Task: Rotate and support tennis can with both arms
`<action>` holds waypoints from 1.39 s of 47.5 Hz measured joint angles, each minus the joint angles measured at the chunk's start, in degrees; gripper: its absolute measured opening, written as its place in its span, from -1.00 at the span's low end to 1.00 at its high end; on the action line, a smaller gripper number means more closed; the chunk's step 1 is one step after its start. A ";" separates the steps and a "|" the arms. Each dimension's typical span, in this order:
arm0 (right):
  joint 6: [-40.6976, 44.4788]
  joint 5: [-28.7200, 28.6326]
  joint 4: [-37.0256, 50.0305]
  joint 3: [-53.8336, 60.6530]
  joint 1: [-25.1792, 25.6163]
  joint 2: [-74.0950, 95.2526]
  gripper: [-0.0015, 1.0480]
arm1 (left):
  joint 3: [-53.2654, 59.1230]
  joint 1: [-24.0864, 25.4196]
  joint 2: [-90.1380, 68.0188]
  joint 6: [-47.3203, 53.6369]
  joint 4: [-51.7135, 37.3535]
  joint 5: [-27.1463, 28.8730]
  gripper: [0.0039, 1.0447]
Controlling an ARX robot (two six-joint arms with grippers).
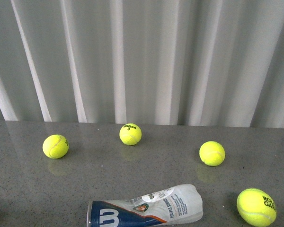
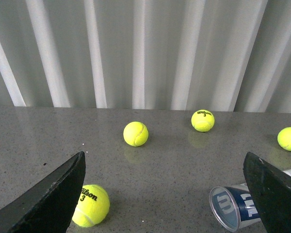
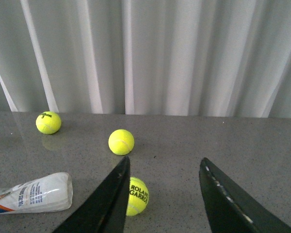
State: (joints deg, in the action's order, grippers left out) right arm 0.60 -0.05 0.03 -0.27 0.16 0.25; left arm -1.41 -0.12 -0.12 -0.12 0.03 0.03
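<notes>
The tennis can (image 1: 146, 208) lay on its side on the grey table (image 1: 28, 189). The left gripper (image 2: 164, 160) hung empty with fingers spread near the can's rimmed end. The right gripper (image 3: 164, 160) hung likewise near its clear end.

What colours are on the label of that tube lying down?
The tennis can has a navy, white and thin orange stripe label, clearest in the front view.

Front view: tennis can (image 1: 146, 210) underside cut off by the frame bottom; label fine print illegible. Left wrist view: one finger (image 2: 271, 194) hides the can's far end, second finger (image 2: 48, 204) covers part of a ball (image 2: 94, 206). Right wrist view: can's navy end out of frame; right-arm finger (image 3: 104, 208) overlaps the Roland Garros ball (image 3: 138, 196).
</notes>
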 joint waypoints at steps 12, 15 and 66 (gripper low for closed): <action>0.00 0.00 0.00 0.00 0.00 0.00 0.80 | 0.00 0.00 0.00 0.00 0.00 0.00 0.88; -0.07 0.00 0.00 0.00 0.00 0.00 0.91 | -1.27 1.05 -1.86 -1.29 3.76 -3.15 0.88; -0.02 0.00 0.00 0.00 -0.07 -0.02 0.87 | -43.80 -21.44 -99.12 -31.98 -9.77 -17.97 0.88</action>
State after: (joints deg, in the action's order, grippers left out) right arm 0.58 -0.05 0.03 -0.27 0.10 0.23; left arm -45.21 -21.56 -99.24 -32.10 -9.74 -17.93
